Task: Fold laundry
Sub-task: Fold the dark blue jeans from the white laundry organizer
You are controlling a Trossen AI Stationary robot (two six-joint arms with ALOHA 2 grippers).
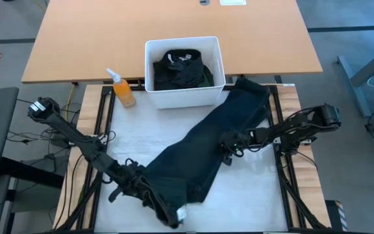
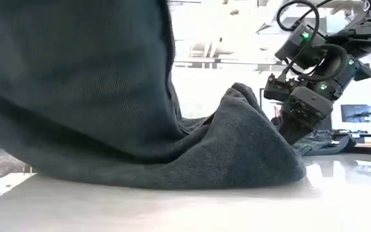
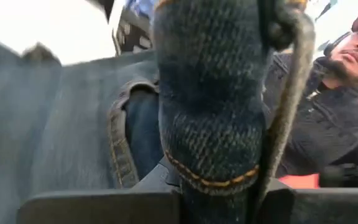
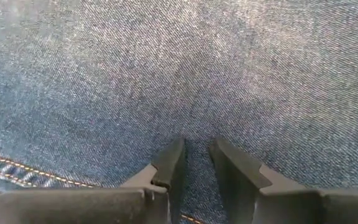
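A dark blue denim garment (image 1: 213,140) lies slantwise across the white table top, from beside the bin at the far right toward the near left. My left gripper (image 1: 174,213) is at its near-left end and shut on it. That end is raised and fills the left of the low view (image 2: 76,84). My right gripper (image 1: 228,148) sits on the garment's middle, part open on the denim, and shows at the right of the low view (image 2: 295,125). More dark garments (image 1: 182,68) lie in the white bin. My left gripper holds a thick hemmed fold of denim with orange stitching (image 3: 213,168), pinched between its two fingers, several layers. This end is lifted off the table and the cloth drapes down from it. My right gripper comes from above, slanting in from the table's right. Its part-open fingertips rest on the denim's upper layer (image 4: 194,134). The cloth around it lies on the table.
A white bin (image 1: 154,94) stands at the table's far edge, with an orange spray bottle (image 1: 123,91) to its left. A wooden desk (image 1: 76,39) lies beyond. A person (image 3: 340,118) shows in the left wrist view. Bare table top (image 1: 252,188) lies near right.
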